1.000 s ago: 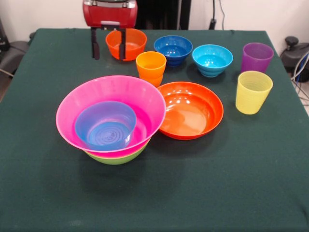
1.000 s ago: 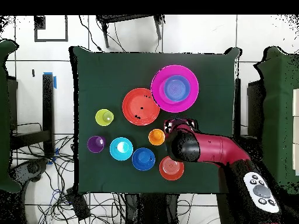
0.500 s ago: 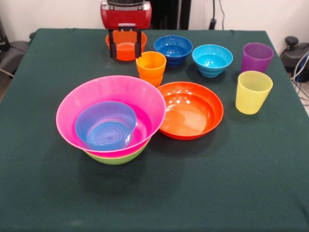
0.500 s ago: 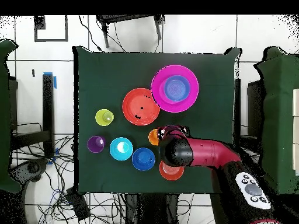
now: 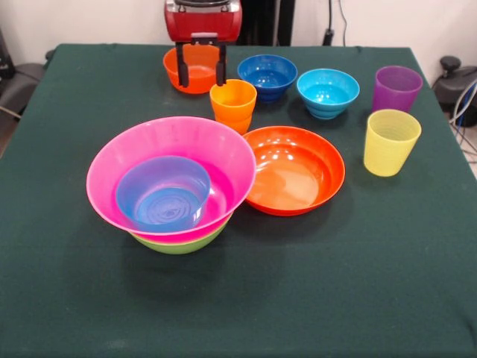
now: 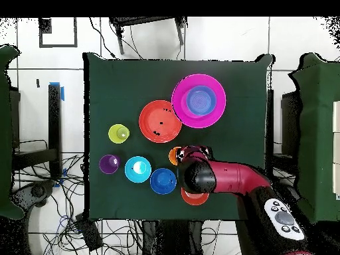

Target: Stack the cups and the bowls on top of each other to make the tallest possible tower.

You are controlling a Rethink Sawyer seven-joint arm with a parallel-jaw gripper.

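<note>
The tool (image 5: 201,68) hung spread above the table right beside the small glossy orange plastic cup, gripping nothing. Looked like the pickup step; next it'd need lowering onto the rim.

A matt, dark green cloth covers the surface (image 5: 387,283). The big pink bowl (image 5: 216,149) and the shallow orange bowl (image 5: 294,170) at its 3 o'clock are glossy plastic with bright highlights. The yellow cup (image 5: 391,142) and purple cup (image 5: 396,88) look translucent. The arm's red shell (image 6: 236,179) is smooth and shiny.
</note>
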